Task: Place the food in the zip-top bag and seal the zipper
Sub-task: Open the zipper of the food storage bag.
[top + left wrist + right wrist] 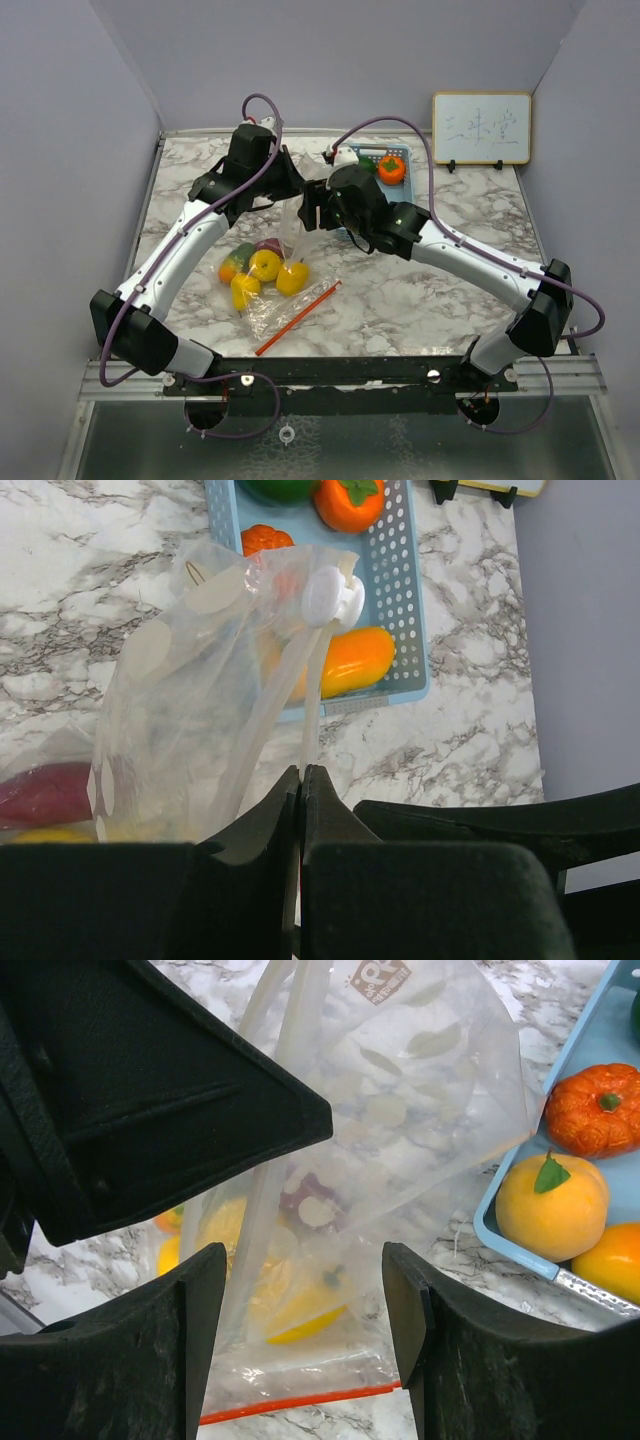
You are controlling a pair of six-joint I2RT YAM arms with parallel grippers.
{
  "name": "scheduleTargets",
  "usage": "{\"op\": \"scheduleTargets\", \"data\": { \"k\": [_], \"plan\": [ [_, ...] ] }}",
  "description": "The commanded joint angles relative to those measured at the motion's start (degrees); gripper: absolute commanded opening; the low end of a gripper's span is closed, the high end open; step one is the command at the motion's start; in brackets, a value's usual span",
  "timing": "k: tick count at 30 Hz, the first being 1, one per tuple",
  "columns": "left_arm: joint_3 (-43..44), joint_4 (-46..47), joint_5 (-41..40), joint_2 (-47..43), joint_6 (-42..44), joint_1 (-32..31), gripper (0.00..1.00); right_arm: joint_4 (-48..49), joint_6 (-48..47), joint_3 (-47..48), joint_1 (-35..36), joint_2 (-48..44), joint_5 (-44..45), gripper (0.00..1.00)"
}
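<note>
The zip-top bag (268, 300) is clear film printed with pale leaf shapes, with an orange-red strip (298, 318) along its low edge. In the top view it sits just left of centre, its lower part lying on the marble counter (420, 300) and its upper part lifted. Inside it lies glossy food (265, 266): 3 yellow pieces, 1 green-and-orange and 1 purple.

More pieces lie in the light blue basket (398, 150) at upper centre. They include a small orange pumpkin (265, 540), an orange fruit with a green cap (348, 502), an orange-yellow oblong (355, 662) and a round yellow fruit with a leaf (552, 1205).

The left jaws are clenched on the bag's film at the bottom centre of the left wrist view, below a white slider (335, 595). The right jaws are released and spread wide, with the bag showing between them; I cannot tell whether they touch it.

The raised film hangs near the basket's near corner. Both arm heads crowd together above the bag. Bare counter lies right of and below the bag. A whiteboard (481, 128) leans at upper right.
</note>
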Motion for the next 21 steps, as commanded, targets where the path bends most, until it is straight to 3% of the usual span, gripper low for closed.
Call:
{"op": "scheduleTargets", "data": {
  "k": [1,14,21],
  "plan": [
    [-0.88,1.65,-1.78,-1.78,-0.17,-0.42,0.00,1.20,1.74,1.46,0.26,-0.18,-0.26,0.64],
    [0.08,3.37,0.11,-1.24,-1.94,-1.07,0.00,3.84,2.51,-0.36,0.26,3.96,6.37,0.61],
    [-1.24,4.55,1.54,-1.85,-3.20,-1.27,0.00,6.74,2.20,-2.53,0.21,4.57,9.29,0.47]
  ]
}}
